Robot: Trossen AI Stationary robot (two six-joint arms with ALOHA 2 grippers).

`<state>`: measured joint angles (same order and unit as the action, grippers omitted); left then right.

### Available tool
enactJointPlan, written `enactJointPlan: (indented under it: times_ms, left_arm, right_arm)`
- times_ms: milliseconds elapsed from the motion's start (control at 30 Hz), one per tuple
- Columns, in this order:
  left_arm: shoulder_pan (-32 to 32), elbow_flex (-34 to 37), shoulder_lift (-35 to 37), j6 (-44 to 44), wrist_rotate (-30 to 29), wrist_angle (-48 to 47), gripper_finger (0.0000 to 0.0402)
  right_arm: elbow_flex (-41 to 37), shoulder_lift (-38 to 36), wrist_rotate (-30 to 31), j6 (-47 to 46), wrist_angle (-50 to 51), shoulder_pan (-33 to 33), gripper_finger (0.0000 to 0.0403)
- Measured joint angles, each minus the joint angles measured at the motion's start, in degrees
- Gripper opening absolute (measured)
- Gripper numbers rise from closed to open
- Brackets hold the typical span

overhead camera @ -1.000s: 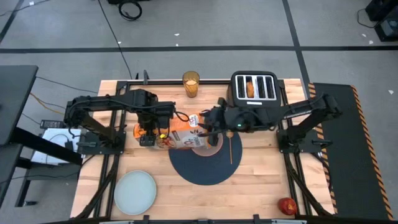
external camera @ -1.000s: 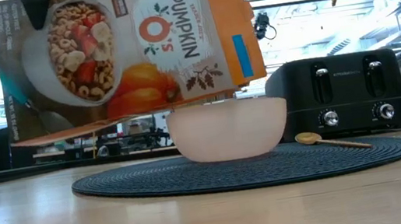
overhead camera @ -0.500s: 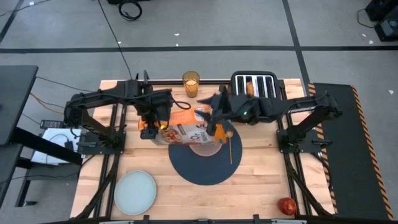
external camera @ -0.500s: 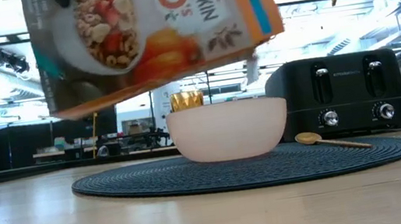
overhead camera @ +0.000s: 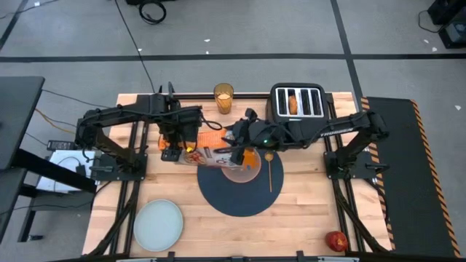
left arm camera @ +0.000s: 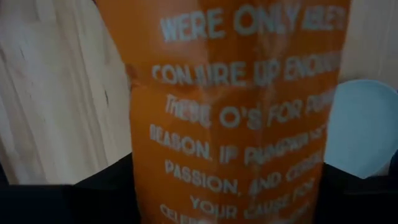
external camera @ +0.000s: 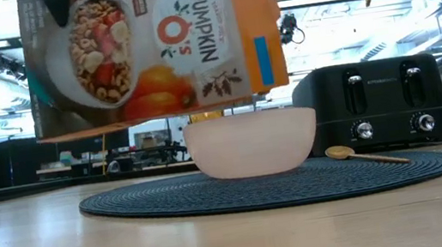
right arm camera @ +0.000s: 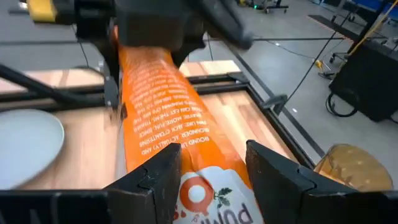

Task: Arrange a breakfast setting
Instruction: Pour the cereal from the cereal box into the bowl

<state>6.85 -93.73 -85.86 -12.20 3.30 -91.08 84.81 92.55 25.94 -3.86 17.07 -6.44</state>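
The brown-and-orange cereal box (overhead camera: 215, 154) lies on its side in the air, and both grippers hold it. Its right end hangs over the pinkish clear bowl (external camera: 252, 143), which stands on the round dark-blue mat (overhead camera: 240, 193). My left gripper (overhead camera: 177, 148) is at the box's left end and my right gripper (overhead camera: 237, 144) near its right end. The gold spoon (overhead camera: 269, 171) lies on the mat, to the right of the bowl. The amber juice glass (overhead camera: 223, 98) stands at the far edge. The toast (overhead camera: 293, 103) sticks out of a toaster slot. My left gripper holds the box at its left end (overhead camera: 183, 151), coming from above; its fingers are hidden behind the box's orange narrow side (left arm camera: 236, 124). The box is lifted clear of the table. My right gripper has the box's right end part (right arm camera: 208, 168) between its two fingers (right arm camera: 152, 183). The fingers point toward the table's left, along the box. The box hangs about level above the bowl.
The black four-slot toaster (overhead camera: 297, 102) stands at the far right. The pale blue-green plate (overhead camera: 158, 223) sits near the front left edge and the red apple (overhead camera: 336, 241) at the front right corner. Bare wood lies between them.
Both grippers have rocked the cereal box over the bowl. It tipped and rose, with its left end dipping, then came back to about level. My left gripper has gone a little toward the table's far edge, and my right gripper a little toward the left.
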Motion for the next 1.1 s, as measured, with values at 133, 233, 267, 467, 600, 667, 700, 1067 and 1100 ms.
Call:
enactJointPlan:
  times_ms: [133,233,267,467,600,667,700,1067,1100]
  left_arm:
    - [-0.1,1.2,0.0,-0.2,-0.1,2.0,0.0266]
    - [-0.1,2.8,0.0,-0.2,-1.1,1.1,0.0264]
    - [-0.1,3.2,0.1,-0.2,-1.4,0.6,0.0264]
    - [0.1,3.8,0.1,-0.5,-1.6,1.3,0.0264]
    - [0.1,3.8,0.0,-0.4,-2.1,1.2,0.0263]
    - [0.1,3.8,0.0,-0.4,-2.4,1.0,0.0263]
    - [0.1,3.8,0.0,-0.4,-2.5,1.1,0.0263]
    - [0.1,3.8,0.6,-0.5,-2.5,1.3,0.0262]
    - [0.1,3.8,0.5,-0.5,-2.4,1.1,0.0262]
  right_arm:
    - [0.8,-0.3,0.8,1.8,-1.6,0.0,0.0187]
    - [0.8,0.0,1.1,1.7,0.4,0.5,0.0187]
    - [0.7,0.3,1.1,1.6,1.7,0.6,0.0187]
    - [1.0,-1.3,1.2,3.9,-1.5,0.7,0.0187]
    - [0.5,0.2,-0.4,3.3,3.5,1.8,0.0187]
    - [0.5,0.0,-0.5,3.0,2.4,2.2,0.0187]
    - [0.8,-0.3,-0.5,2.9,1.4,2.3,0.0187]
    - [0.9,-0.9,-3.3,3.2,1.5,2.5,0.0187]
    - [0.7,-0.9,-3.4,3.0,2.1,2.5,0.0187]
